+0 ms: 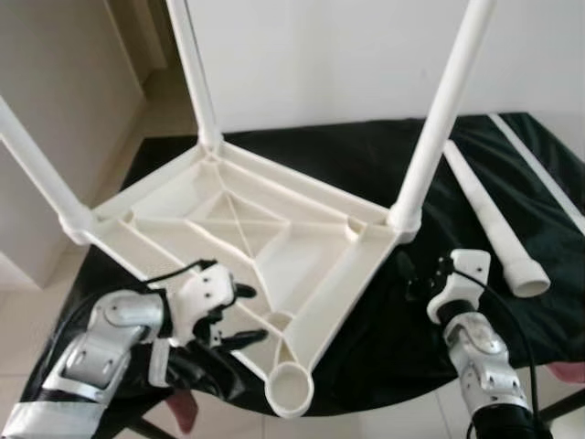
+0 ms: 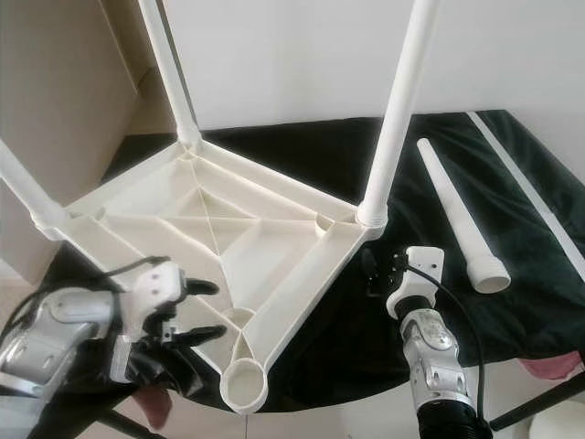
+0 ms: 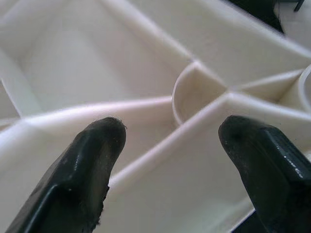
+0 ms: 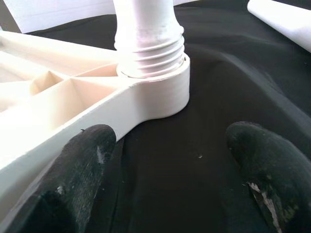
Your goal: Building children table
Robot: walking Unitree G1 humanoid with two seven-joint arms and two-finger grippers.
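Left eye view — the white tabletop (image 1: 247, 229) lies upside down on the black-draped desk (image 1: 512, 165), ribbed underside up. Three legs stand in their corner sockets: rear leg (image 1: 194, 69), left leg (image 1: 37, 169), right leg (image 1: 443, 110). The near corner socket (image 1: 289, 390) is empty. The fourth leg (image 1: 494, 219) lies loose on the cloth, well apart from that socket. Judgement: three of four legs fitted; one left to fit, then the table to be turned upright.

Right eye view — the left end effector (image 2: 196, 311) hovers over the near edge of the tabletop, fingers parted, holding nothing. The right end effector (image 2: 375, 270) sits just short of the right leg's base, on the near side.

Left wrist view — two black fingertips (image 3: 95, 160) spread apart above the ribs; nothing between them.

Right wrist view — fingertips (image 4: 77, 174) apart, empty, low over the cloth. Ahead, the right leg's threaded end (image 4: 148, 48) sits in its socket with several thread turns exposed — possibly not fully seated.
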